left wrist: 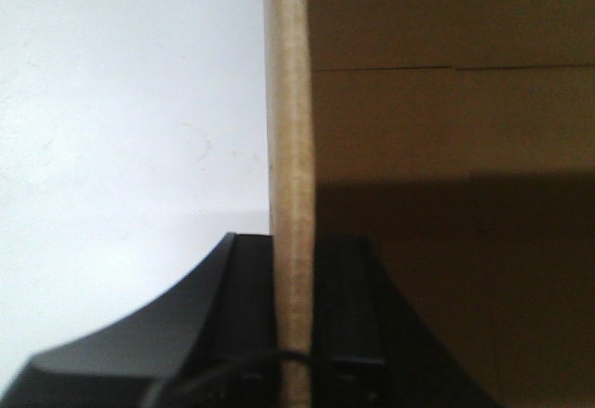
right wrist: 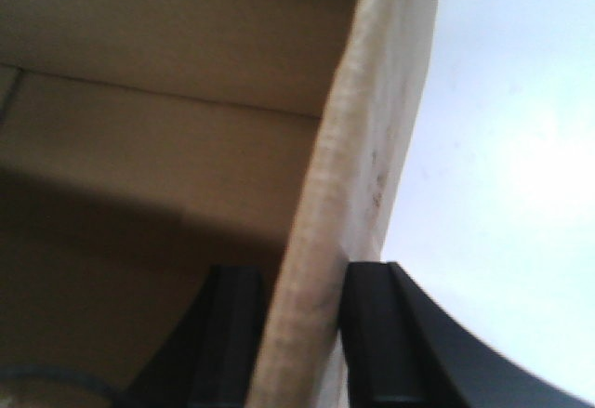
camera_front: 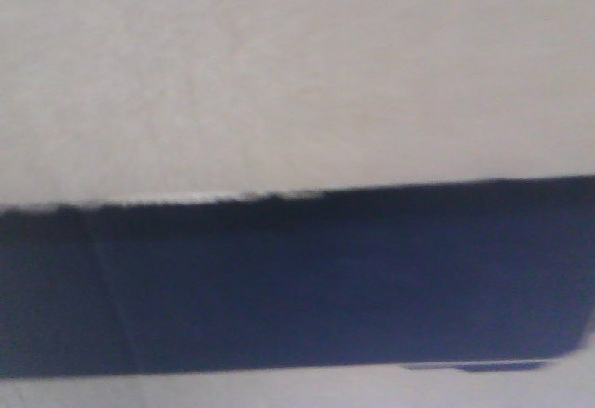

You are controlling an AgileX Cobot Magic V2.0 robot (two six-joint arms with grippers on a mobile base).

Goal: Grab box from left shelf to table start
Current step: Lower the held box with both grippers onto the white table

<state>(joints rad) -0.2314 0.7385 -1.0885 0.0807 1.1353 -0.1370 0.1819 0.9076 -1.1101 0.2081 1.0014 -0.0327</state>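
Front cam: the box [camera_front: 297, 73] fills the pic, very close & blurry. It's tan on top w/ a dark blue panel [camera_front: 297, 278] across the lower part.

Left wrist cam: the left tool [left wrist: 293, 273] is clamped on a box wall, one finger outside, one inside. Brown cardboard inside, white surface [left wrist: 121, 101] outside.

Right wrist cam: the right tool [right wrist: 302, 296] pinches a box wall too. Inside is brown & shady.

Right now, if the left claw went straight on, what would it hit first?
The box: the left gripper is pinching its wall, so it would probably just slide further along the cardboard; depth is unclear.
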